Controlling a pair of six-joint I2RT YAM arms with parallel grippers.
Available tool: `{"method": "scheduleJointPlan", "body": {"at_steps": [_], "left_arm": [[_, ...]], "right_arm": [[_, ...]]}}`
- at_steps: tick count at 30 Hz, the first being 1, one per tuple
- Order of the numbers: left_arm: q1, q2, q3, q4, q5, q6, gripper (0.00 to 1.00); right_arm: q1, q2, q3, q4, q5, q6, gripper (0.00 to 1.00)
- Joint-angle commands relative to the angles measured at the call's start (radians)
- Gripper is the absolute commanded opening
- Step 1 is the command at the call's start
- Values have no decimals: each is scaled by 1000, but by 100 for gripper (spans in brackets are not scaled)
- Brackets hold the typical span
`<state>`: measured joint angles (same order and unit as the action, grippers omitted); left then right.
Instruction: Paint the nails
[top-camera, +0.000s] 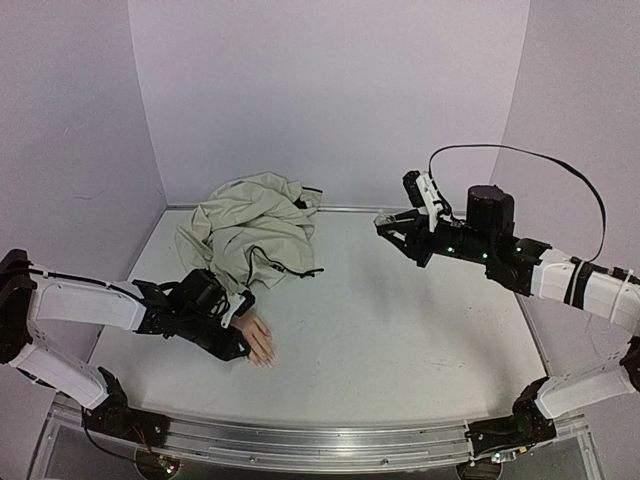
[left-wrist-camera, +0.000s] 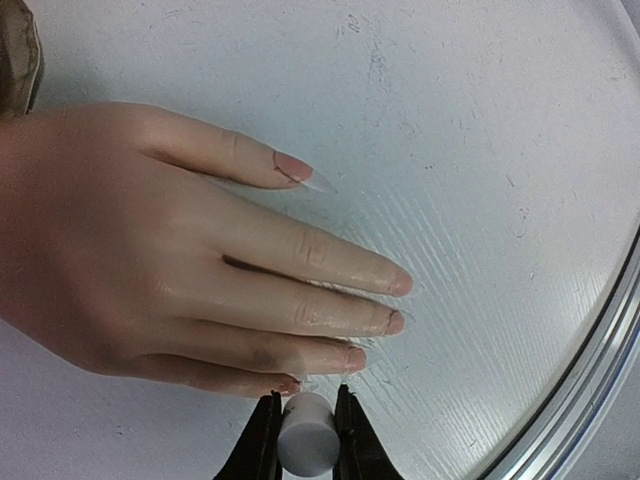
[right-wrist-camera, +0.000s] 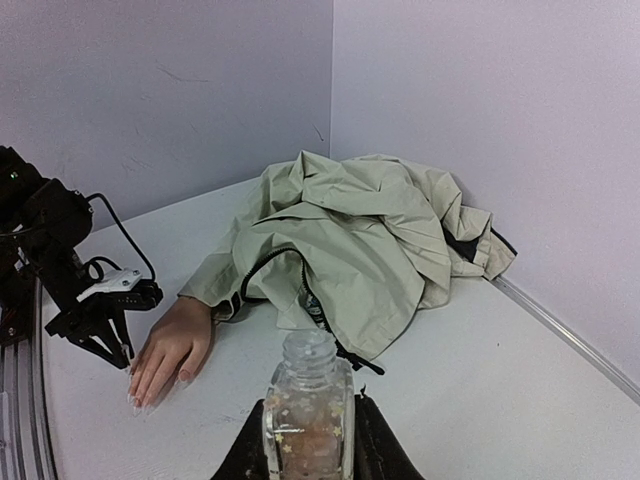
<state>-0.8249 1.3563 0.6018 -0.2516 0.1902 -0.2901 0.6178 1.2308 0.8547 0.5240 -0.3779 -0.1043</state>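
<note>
Left gripper (left-wrist-camera: 307, 425) pinches the white brush cap (left-wrist-camera: 305, 445) right at the end fingertip of the mannequin hand (left-wrist-camera: 120, 240). Its nails (left-wrist-camera: 399, 284) show barely a pinkish tint, so I'd say most painting lies ahead. Well right of the hand, the right gripper (top-camera: 395, 228) clamps the open bottle (right-wrist-camera: 308, 395).

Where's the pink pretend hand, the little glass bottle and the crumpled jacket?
Flesh-pink mannequin hand (left-wrist-camera: 100, 230): left wrist view, on the back of the hand.
Small clear glass bottle (right-wrist-camera: 308, 410): right wrist view, on its glass body.
Crumpled beige jacket (top-camera: 250, 225): top external view, on the middle of the heap.
</note>
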Motion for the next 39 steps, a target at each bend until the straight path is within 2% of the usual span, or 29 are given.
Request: {"method": "scheduleJointPlan", "body": {"at_steps": [1,8,17,39], "left_arm": [[-6,-51,19,31,18,-3,0],[-6,-117,3,25,-33,-40,0],[-7,-57,13,12,-73,-28,0],[-6,6,32,18,-70,-17,0]], "right_arm": [[2,-10,37,59,-19,7,0],[2,-7,38,59,-22,8,0],[2,-16,35,57,-15,9,0],[2,-9,41,58,-18,8,0]]}}
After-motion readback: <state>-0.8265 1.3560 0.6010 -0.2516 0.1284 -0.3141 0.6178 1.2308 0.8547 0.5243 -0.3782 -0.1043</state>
